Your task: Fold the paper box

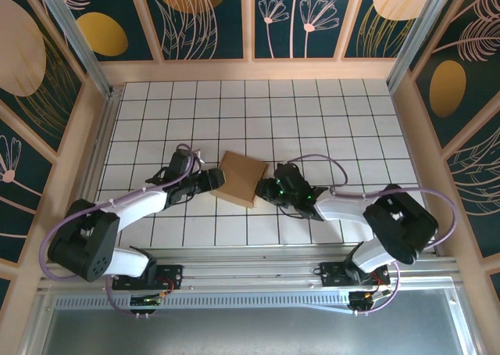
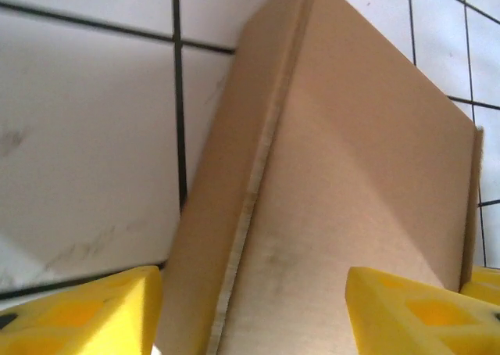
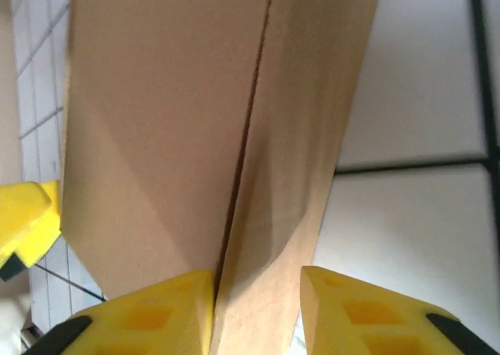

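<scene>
White tiles with black lines cover the desk (image 1: 328, 112). Dark panels painted with gold and pink plants are seen around it, set in pale wooden frames. The paper box (image 1: 241, 177) is found near the middle of the desk, a little toward 6 o'clock. It is seen as a flat brown square, already closed and turned slightly off the tile lines. A side wall is visible along its 6 o'clock edge.

The left hand (image 1: 211, 181) is placed at the 9 o'clock side of the box and touches it there. In the left wrist view its yellow fingers (image 2: 86, 312) are clearly apart, so the hand is open. The long edge of the box, where the top meets a side wall, runs between them. One finger is just beside the side wall and the other is seen in front of the top face. No firm hold on the cardboard can be made out.

The right hand (image 1: 271, 189) is placed against the 3 o'clock side of the box. In the right wrist view its yellow fingers (image 3: 141, 320) are only narrowly apart, and cardboard with a seam fills the gap between them. It cannot be told whether the cardboard is pinched or only lies between the fingers.
</scene>
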Robot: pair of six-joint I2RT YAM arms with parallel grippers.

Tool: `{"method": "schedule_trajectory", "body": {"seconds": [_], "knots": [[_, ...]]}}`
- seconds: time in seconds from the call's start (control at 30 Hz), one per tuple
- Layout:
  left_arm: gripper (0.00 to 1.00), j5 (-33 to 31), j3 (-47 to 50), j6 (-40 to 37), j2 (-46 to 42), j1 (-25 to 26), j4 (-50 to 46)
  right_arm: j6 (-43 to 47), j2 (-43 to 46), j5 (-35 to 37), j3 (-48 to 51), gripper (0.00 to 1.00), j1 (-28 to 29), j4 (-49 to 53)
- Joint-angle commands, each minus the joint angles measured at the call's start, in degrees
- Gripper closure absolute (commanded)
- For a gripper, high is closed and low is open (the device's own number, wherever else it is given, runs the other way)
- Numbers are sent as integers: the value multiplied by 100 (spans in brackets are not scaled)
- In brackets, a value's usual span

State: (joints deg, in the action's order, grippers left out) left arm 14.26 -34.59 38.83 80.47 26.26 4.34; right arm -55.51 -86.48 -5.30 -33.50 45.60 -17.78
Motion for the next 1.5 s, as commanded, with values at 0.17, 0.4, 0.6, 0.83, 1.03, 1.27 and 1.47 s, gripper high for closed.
{"method": "schedule_trajectory", "body": {"seconds": [0.17, 0.4, 0.6, 0.83, 1.03, 1.27, 1.47], "knots": [[57, 614, -295, 287, 1109, -7, 1079, 519, -1249, -118, -838, 77, -977, -225], [56, 248, -1358, 528, 2263, -123, 1757, 1410, -2127, -224, -2130, 76, -1369, 279], [56, 78, -1442, 769, 2286, -379, 2114, 1594, -2004, -193, -2491, 76, -1396, 505], [46, -127, -1468, 275, 1358, -459, 1508, 2138, -560, 127, -2531, 60, -1810, 1183], [29, -1736, -619, -765, -725, -460, 1493, 3684, 1552, 2019, -1082, 36, -2670, 924], [1, -5021, 935, -2602, -1851, -506, 2500, 4589, 2255, 2400, 1299, 10, -4332, -1665], [1, -5583, 2122, -3882, -1691, -875, 4426, 5045, 908, 919, 1998, 8, -4891, -4187]]}}
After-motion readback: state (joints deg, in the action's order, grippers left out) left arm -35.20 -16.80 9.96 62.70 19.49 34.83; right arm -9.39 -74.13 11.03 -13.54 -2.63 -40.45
